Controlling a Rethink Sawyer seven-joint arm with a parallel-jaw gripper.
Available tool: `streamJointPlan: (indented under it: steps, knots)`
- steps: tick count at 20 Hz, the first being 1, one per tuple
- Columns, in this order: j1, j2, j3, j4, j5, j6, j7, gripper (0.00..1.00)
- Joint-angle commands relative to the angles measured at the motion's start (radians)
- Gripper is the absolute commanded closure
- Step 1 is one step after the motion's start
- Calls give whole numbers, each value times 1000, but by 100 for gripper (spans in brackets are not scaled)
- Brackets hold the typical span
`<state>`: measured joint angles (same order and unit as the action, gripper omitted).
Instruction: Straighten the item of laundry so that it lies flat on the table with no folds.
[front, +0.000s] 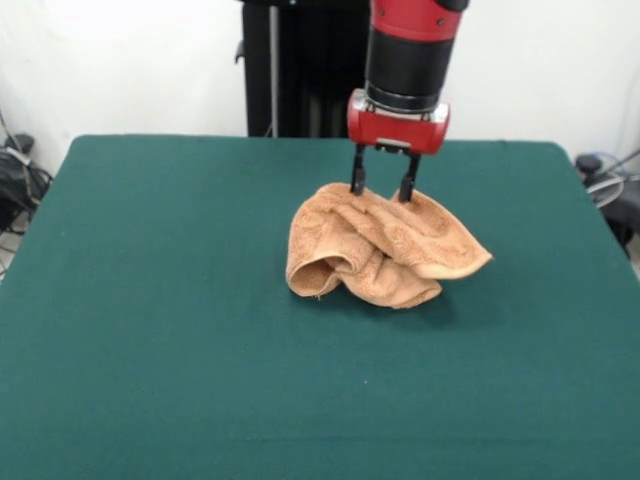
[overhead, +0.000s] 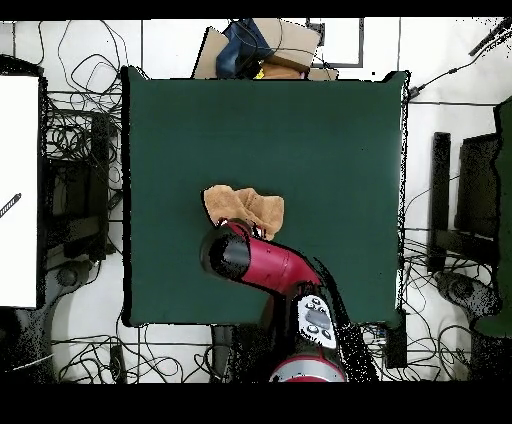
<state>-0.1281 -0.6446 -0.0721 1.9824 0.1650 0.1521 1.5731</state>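
Note:
The light orange-tan towel (front: 385, 248) lies crumpled in a heap with several folds near the middle of the dark green table (front: 150, 300). My gripper (front: 382, 190) hangs straight down over the towel's far edge. Its two black fingers (front: 357, 180) stand apart, open, with their tips at or just in the cloth's top fold. In the overhead view the towel (overhead: 245, 207) shows on the table (overhead: 330, 150), and the red arm (overhead: 270, 262) covers its near edge and hides the gripper.
The black pedestal (front: 300, 60) stands behind the table's far edge. In the overhead view cardboard boxes (overhead: 265, 45) lie past one table edge, cables (overhead: 80, 130) spread on the floor, and a white panel (overhead: 18, 190) stands at the left.

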Motion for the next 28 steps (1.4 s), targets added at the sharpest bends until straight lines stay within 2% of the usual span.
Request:
streamJointPlan:
  steps: [1, 10, 16, 28]
  knots:
    - [-17, 6, 40, -48, 17, 46, 171, 0]
    - [-13, 10, 36, -65, 19, 63, 167, 0]
    - [21, -46, -1, -80, 25, 150, 172, 0]
    - [11, -92, 5, -103, 13, 235, 167, 0]
